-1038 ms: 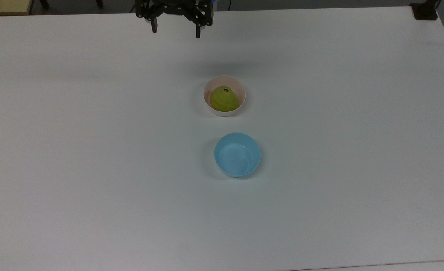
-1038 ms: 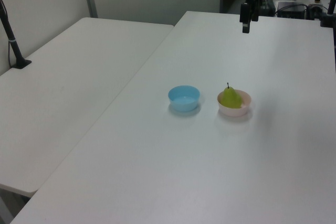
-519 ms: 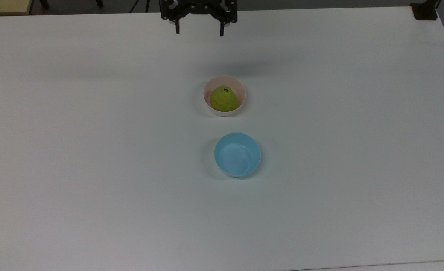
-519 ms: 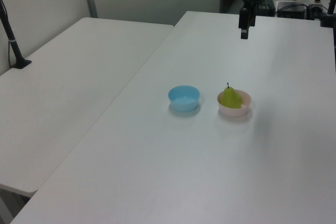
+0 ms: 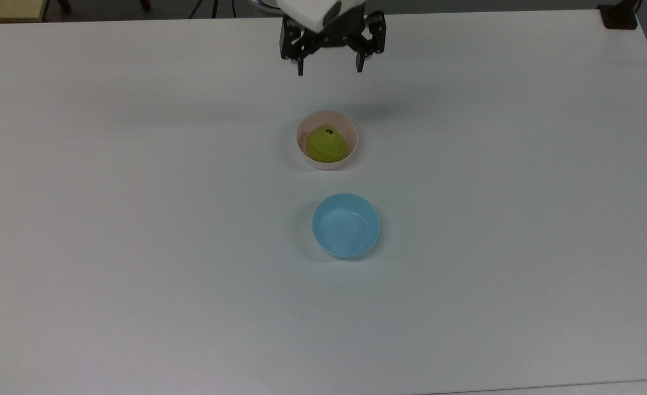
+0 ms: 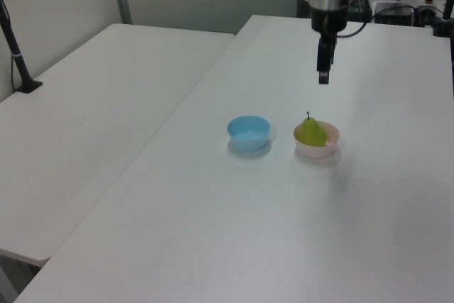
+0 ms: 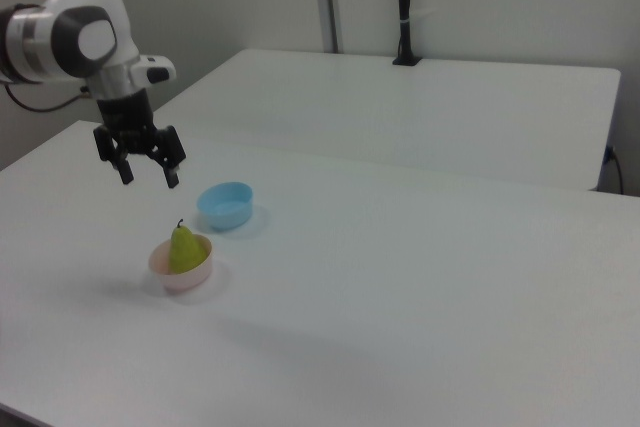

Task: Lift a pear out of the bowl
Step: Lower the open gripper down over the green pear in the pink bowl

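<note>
Pear (image 5: 327,145) sat upright in pink bowl (image 5: 351,126), below our spread, empty claw (image 5: 329,70) | risk: we judged a fingertip could clip the rim, tipping the light bowl

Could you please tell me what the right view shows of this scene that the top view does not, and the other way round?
Right view alone: the pear standing upright with its stem up, the tool well above the table, and a second table behind. Top view alone: the inside floor of the blue bowl, bare, and the tool short of the pink bowl. Both: the pear in the pink bowl and the tool open.
</note>
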Tool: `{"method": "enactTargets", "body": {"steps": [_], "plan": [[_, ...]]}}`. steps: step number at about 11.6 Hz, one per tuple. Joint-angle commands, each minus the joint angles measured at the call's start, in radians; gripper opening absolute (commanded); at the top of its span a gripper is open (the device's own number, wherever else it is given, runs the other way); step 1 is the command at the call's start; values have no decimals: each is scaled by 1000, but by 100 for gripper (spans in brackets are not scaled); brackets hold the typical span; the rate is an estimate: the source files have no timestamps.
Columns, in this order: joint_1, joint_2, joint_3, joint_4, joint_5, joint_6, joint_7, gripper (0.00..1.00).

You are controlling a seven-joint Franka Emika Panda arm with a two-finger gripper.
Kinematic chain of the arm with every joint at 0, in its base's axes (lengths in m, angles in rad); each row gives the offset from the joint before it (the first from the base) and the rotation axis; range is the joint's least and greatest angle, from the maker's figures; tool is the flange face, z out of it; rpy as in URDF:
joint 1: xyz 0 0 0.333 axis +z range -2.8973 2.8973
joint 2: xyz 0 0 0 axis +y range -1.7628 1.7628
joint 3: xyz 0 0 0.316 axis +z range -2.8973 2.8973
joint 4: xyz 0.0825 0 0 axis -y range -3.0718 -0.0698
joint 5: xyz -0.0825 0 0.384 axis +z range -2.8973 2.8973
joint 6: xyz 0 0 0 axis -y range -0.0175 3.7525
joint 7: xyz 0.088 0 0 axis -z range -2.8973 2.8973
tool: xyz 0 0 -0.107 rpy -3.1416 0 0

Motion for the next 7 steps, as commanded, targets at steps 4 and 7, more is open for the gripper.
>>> {"method": "enactTargets", "body": {"steps": [4, 7], "plan": [[-1, 128, -8, -58, 5, 134, -167, 100], [3, 188, -8, -60, 4, 176, -167, 93]]}}
